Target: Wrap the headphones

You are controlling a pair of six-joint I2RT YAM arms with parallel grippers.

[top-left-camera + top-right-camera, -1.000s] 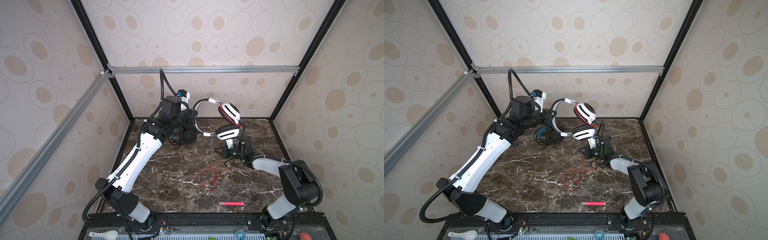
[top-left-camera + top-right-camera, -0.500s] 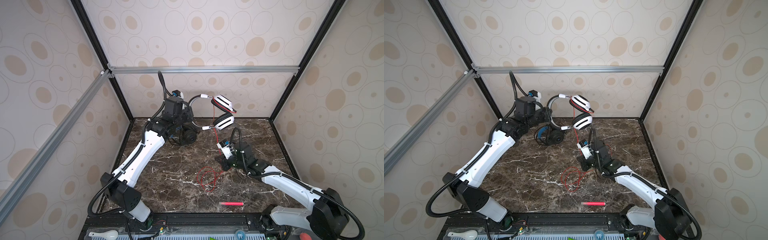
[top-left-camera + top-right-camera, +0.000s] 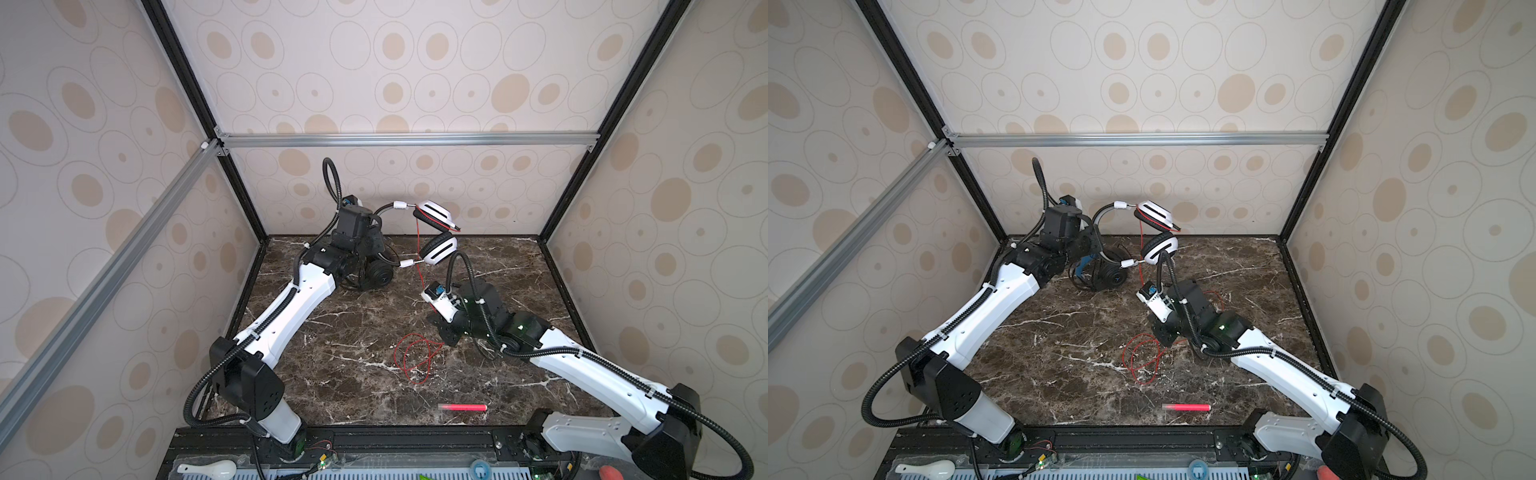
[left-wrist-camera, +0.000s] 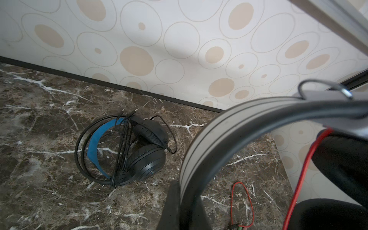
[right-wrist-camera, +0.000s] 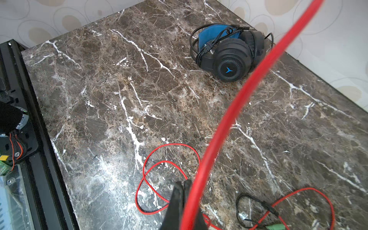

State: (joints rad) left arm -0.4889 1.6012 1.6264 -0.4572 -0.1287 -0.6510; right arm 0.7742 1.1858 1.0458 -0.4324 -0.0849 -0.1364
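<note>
White headphones [image 3: 434, 216] hang above the back of the desk [image 3: 332, 374], their headband [image 4: 201, 151] clamped in the left jaws. The red cable [image 5: 236, 103] drops to the right jaws, pinched tight on it, then loops loosely on the desk. Black headphones [image 4: 143, 155] lie beneath the left arm, black cable [image 4: 121, 151] wound round them.

The white headset [image 3: 438, 250] has black-striped cups and a thin red cable [image 5: 232, 108]. The black headset [image 4: 146, 161] shows a blue headband and blue logo. The table [image 3: 332, 353] is dark brown marble, white-veined. The walls [image 3: 415, 62] are cream with beige ovals.
</note>
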